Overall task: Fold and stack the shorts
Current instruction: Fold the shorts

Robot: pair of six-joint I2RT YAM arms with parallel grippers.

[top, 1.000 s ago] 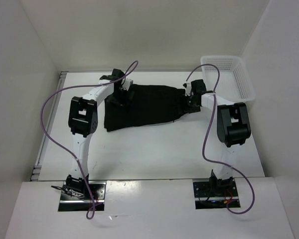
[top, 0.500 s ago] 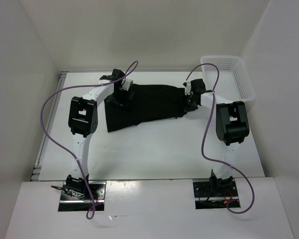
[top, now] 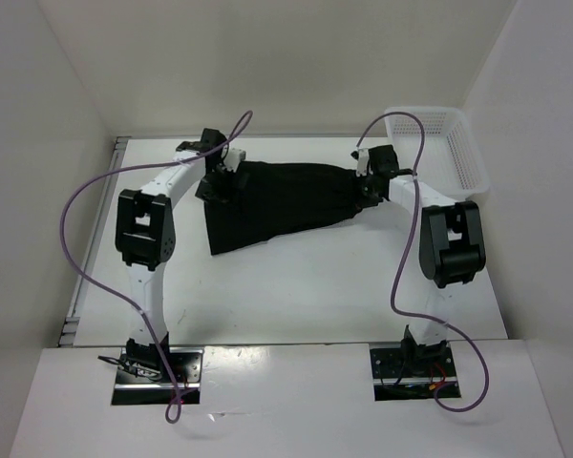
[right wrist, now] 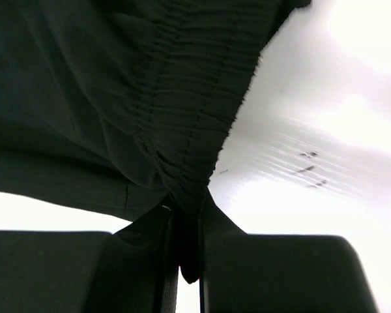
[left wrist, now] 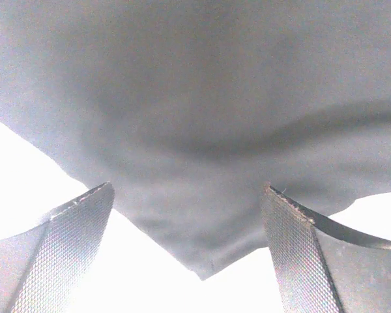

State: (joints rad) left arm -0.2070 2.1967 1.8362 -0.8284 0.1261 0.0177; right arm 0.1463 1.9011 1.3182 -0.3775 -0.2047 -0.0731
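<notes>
Right, we're looking down on one white table [top: 296, 286], filling the middle of the overhead view. On it lies one pair of black shorts [top: 277, 200], spread across the upper centre of the frame, wider at the left end and gathered narrow at the right.

Two arms now: the left arm [top: 143, 229] arches up the left side of the frame and the right arm [top: 449, 239] up the right side, each reaching to one end of the fabric. One white mesh basket [top: 470, 153] sits in the upper right corner, just beyond the right arm's wrist and apart from the shorts. All we see inside it is its own mesh floor. Two purple cables [top: 393, 294], one looping along each arm.

And two grippers. The left gripper [left wrist: 188, 189] stands with its jaws spread wide. In its wrist view a corner of the cloth sits between the two fingers, touching neither that we can see. The right gripper [right wrist: 182, 218] is clamped tight on the ruched waistband, with a fold of black fabric pinched between its fingers and white table showing beside it.
</notes>
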